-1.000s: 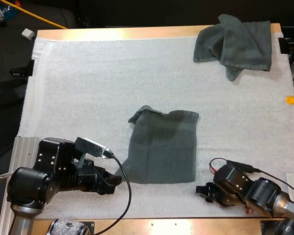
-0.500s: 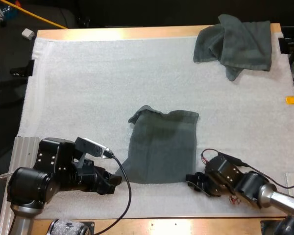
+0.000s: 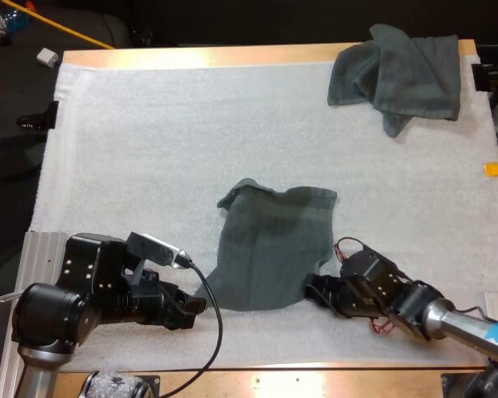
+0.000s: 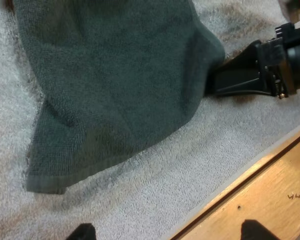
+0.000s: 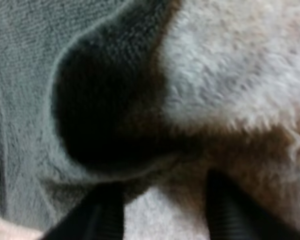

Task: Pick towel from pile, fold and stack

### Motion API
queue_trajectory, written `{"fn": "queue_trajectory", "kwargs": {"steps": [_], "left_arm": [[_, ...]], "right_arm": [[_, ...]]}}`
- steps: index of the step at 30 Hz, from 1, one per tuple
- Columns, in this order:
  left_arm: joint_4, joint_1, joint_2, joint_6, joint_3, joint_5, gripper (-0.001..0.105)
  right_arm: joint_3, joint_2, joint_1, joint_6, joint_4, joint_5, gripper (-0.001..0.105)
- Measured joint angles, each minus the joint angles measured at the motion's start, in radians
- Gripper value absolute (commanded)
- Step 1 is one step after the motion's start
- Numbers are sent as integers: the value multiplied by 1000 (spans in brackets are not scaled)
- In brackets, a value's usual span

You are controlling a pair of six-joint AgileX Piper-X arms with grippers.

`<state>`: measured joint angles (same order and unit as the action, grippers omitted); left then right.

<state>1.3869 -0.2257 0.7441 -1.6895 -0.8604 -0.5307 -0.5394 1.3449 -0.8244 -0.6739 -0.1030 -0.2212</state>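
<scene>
A dark grey-green towel (image 3: 274, 249) lies spread flat in the middle of the white mat, with its far left corner rumpled. My left gripper (image 3: 195, 305) is raised well above the mat just off the towel's near left corner (image 4: 45, 182), its fingers (image 4: 82, 232) apart and clear of the cloth. My right gripper (image 3: 315, 290) is at the towel's near right corner, which it has pushed up a little. Its fingers (image 5: 97, 215) stand apart in front of the raised towel edge (image 5: 110, 100). The left wrist view has the right gripper (image 4: 225, 82) touching that corner.
A crumpled towel pile (image 3: 398, 75) sits at the mat's far right corner. The wooden table edge (image 4: 270, 190) runs close behind both grippers. The white mat (image 3: 166, 141) stretches bare to the left and beyond the flat towel.
My right gripper has slid left along the mat's near side and reached the towel's near right corner. The left arm and both towels have stayed put.
</scene>
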Motion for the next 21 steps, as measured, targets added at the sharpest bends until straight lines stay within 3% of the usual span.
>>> {"fn": "queue_trajectory", "kwargs": {"steps": [3,5,13,18,21], "left_arm": [[0,0,0,0,0,0,56],[0,0,0,0,0,0,56],[0,0,0,0,1,0,56],[-11,0,2,0,10,0,57],[-11,0,2,0,7,0,57]], "right_arm": [[0,17,0,10,27,0,8],[0,24,0,10,33,1,0],[2,20,-5,-49,20,7,0],[3,-60,-8,-152,-108,47,0],[3,-69,-8,-163,-110,46,0]]}}
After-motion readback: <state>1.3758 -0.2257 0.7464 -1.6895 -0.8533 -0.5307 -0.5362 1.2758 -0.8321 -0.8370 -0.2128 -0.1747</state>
